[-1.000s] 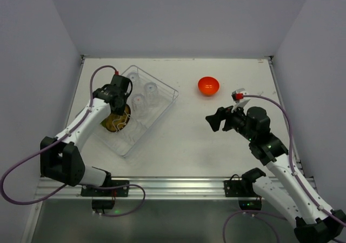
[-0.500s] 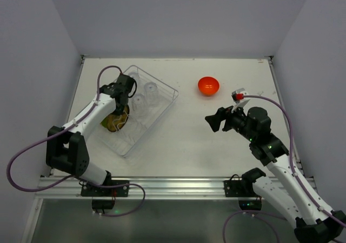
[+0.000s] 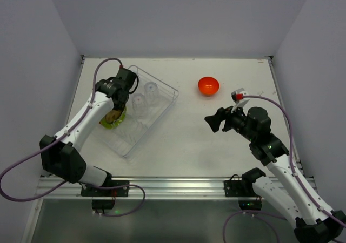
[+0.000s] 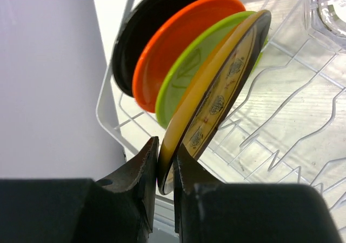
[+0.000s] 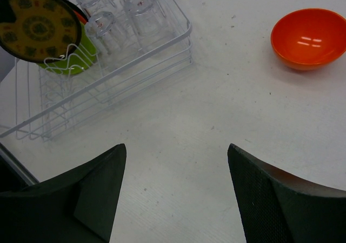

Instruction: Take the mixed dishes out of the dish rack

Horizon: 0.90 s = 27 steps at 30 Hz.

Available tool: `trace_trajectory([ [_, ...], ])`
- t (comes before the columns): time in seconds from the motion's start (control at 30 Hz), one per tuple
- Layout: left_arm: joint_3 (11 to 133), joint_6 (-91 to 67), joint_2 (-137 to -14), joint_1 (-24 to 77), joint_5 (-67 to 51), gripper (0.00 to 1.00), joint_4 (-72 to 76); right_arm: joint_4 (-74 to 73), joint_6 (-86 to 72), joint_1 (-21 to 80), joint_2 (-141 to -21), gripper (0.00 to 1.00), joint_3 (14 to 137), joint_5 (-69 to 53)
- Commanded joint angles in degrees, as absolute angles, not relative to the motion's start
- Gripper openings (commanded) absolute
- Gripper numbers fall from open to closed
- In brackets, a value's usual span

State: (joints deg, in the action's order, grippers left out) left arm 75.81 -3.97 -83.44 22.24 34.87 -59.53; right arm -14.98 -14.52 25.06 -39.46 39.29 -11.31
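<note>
The dish rack (image 3: 162, 106) is a silvery wire basket at the table's left. Plates stand on edge in it: black (image 4: 139, 35), orange-red (image 4: 173, 46), green (image 4: 189, 73) and yellow patterned (image 4: 219, 100). My left gripper (image 4: 166, 164) is shut on the upper rim of the yellow patterned plate (image 3: 112, 117), which shows face-on in the right wrist view (image 5: 38, 27). Clear glasses (image 5: 105, 21) stand upside down in the rack's far part. The orange-red bowl (image 3: 208, 85) sits on the table to the right. My right gripper (image 5: 175, 148) hangs open over bare table, holding nothing.
The rack's wire rim (image 4: 107, 110) runs close beside the left wall (image 4: 48, 81). White table surface (image 3: 189, 140) lies between the rack and my right arm. The metal rail (image 3: 173, 186) marks the near edge.
My left jaws have closed on the yellow patterned plate's rim, and the left wrist has risen a little. The right arm has not moved.
</note>
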Motion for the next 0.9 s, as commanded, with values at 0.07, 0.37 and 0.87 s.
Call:
trace_trajectory([
  [0.07, 82.9, -8.8, -79.5, 23.7, 36.7, 0.00, -64.6, -12.0, -14.5, 25.1, -39.5, 0.78, 39.2, -11.1],
  [0.37, 85.4, -11.3, -72.6, 26.2, 28.8, 0.00, -64.5, -8.4, -16.7, 25.1, -41.3, 0.78, 38.7, -14.4],
  [0.87, 62.2, -27.6, -48.0, 26.2, -4.2, 0.00, -35.3, 13.9, -39.1, 33.5, -50.9, 0.83, 38.2, -33.2],
])
